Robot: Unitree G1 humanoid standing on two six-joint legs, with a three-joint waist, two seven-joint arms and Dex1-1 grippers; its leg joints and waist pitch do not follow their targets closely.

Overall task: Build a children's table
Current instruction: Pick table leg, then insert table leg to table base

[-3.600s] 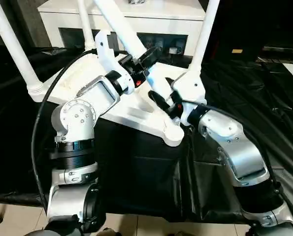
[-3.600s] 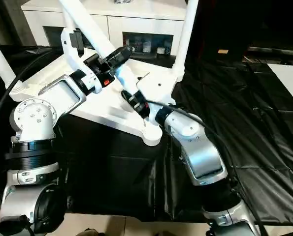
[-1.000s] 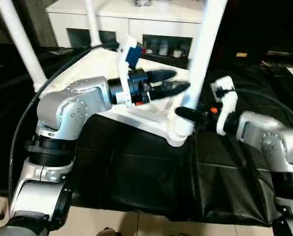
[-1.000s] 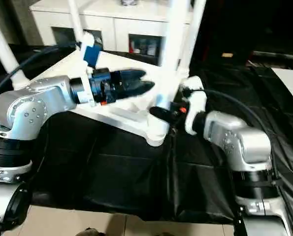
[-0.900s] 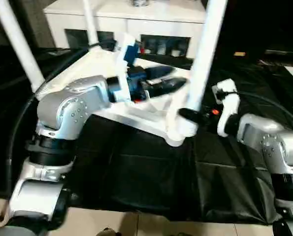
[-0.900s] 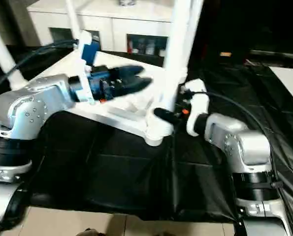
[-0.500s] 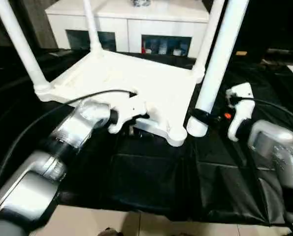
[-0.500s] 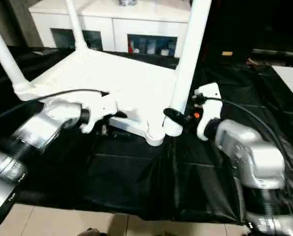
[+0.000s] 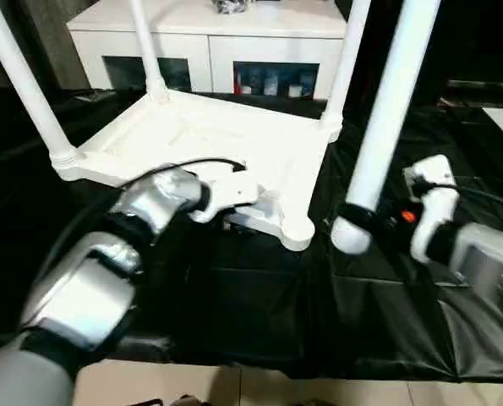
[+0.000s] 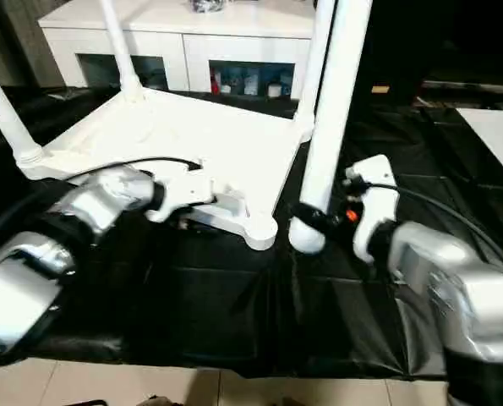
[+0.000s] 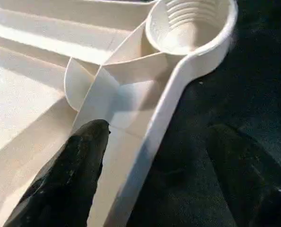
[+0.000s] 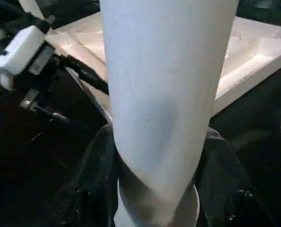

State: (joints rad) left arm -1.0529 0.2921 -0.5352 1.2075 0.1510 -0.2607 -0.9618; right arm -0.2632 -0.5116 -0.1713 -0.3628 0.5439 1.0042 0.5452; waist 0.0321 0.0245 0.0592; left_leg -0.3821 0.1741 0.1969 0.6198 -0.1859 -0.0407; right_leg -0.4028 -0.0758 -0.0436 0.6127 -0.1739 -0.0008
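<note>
Three legs stand in the upturned tabletop [image 9: 234, 139]; the near right socket [image 11: 187, 28] is empty. Since a second ago the right gripper [image 9: 365, 222], clamped on the fourth leg [image 9: 390, 110], has carried it slightly further right of that socket, so it still needs seating. The left gripper [image 11: 154, 156] has dropped, fingers wide astride the near rim. The leg's long axis is nearly upright, flared end down.

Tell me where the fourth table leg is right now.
In the left eye view the fourth leg stands upright on the right, gripped near its flared base by the right tool, just right of the tabletop's empty near corner socket.
</note>
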